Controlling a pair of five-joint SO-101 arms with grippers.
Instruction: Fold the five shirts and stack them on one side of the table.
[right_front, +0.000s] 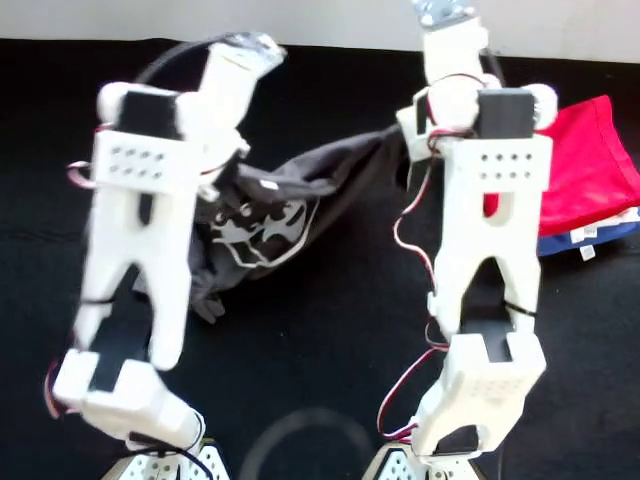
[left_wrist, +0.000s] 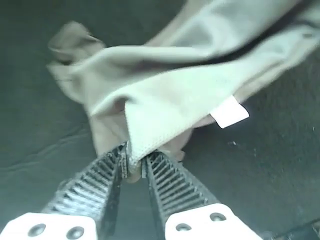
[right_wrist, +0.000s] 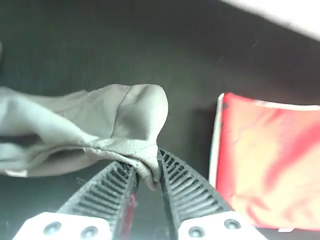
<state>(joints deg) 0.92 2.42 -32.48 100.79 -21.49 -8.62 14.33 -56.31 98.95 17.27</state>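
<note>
Left end effector (left_wrist: 134, 160): jaws pressed together, pinching a hemmed edge of the grey shirt (left_wrist: 170, 95). Right end effector (right_wrist: 147, 172): jaws likewise closed on a bunched fold of the same shirt (right_wrist: 75, 130).

In the high view, the grey shirt (right_front: 300, 195) spans the upper centre of the frame, stretched between the two arms. Its bulk, which carries a white graphic, sags toward the left centre. A white tag (left_wrist: 229, 112) is attached to the fabric near the left end effector.

A folded red shirt (right_front: 585, 165) lies at the right edge of the high view, on top of a blue shirt (right_front: 590, 238). In the right wrist view, the red shirt (right_wrist: 270, 160) is just beside the right end effector, apart from the grey shirt.

All items are on or over the black desk (right_front: 330, 320).
</note>
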